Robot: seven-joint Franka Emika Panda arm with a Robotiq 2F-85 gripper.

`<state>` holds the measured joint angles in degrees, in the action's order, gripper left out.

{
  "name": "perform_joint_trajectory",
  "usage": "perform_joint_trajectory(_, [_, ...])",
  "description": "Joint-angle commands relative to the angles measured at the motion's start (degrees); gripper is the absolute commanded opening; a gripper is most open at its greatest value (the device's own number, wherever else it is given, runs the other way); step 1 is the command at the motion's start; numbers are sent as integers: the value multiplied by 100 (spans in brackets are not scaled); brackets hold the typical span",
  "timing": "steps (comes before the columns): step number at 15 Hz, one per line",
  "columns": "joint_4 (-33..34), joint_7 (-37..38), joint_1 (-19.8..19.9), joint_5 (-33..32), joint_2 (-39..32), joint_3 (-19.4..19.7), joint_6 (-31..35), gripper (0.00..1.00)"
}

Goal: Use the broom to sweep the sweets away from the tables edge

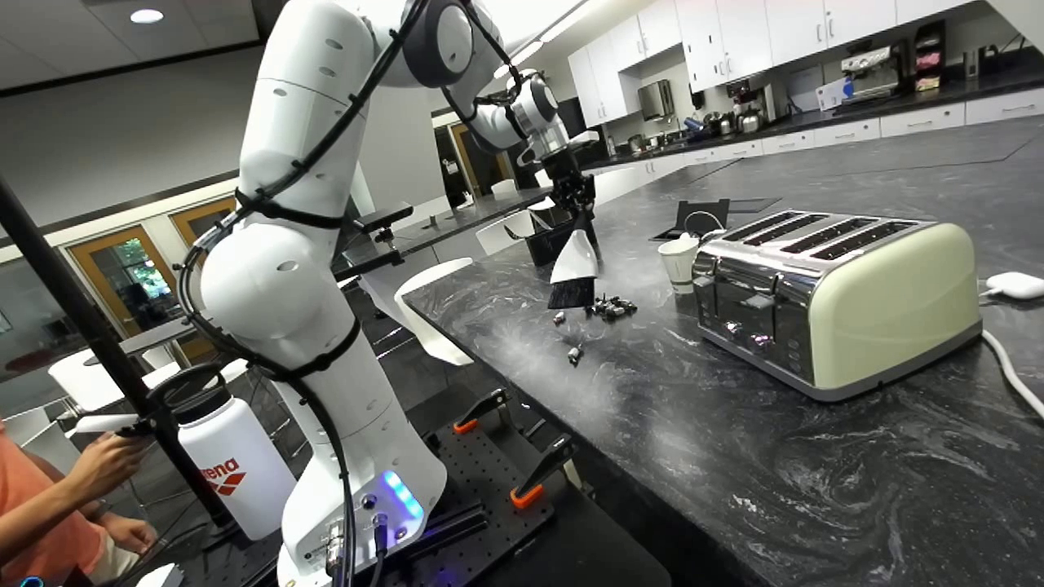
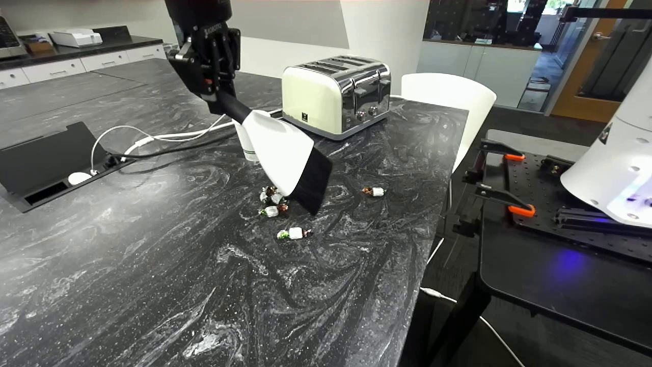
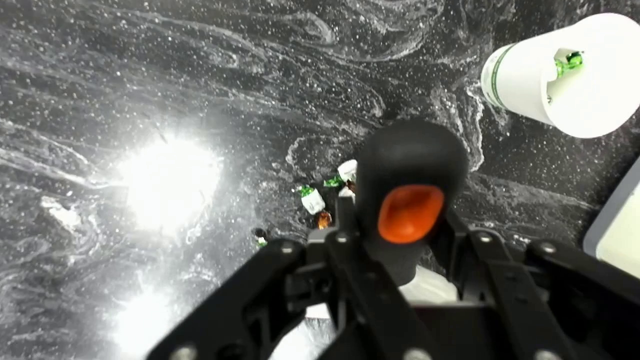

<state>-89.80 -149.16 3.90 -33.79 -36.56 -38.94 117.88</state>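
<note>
Below the end effector (image 1: 582,214), in an exterior view, hangs the broom (image 1: 576,259), its black bristles near the clustered sweets (image 1: 613,307) on the desk (image 1: 652,408); two loose ones lie nearer the edge. A cup (image 1: 679,265) stands right of the end effector, near the toaster (image 1: 840,302), its inside hard to make out.

In an exterior view, the end effector is clamped around the broom's handle, parted only by that thickness, and the broom slants down; whether the bristles touch the desk I cannot tell. Left of the end effector in that view, an open hatch (image 2: 56,153) has a round white plug (image 2: 80,178) in it.

In the wrist view, up and right of the end effector, the cup holds something in a shiny green wrapper (image 3: 569,64). Sweets show just left of the handle.
</note>
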Motion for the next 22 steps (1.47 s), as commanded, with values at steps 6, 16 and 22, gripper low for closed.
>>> perform_joint_trajectory(6, [-215, 0, 1969, -654, -725, -2725, -2171, 14])
perform_joint_trajectory(16, [-1601, 0, 3368, -1609, -1251, -3463, -2000, 14])
perform_joint_trajectory(22, [-1939, 80, 3573, -1935, -1285, -3374, -1446, 14])
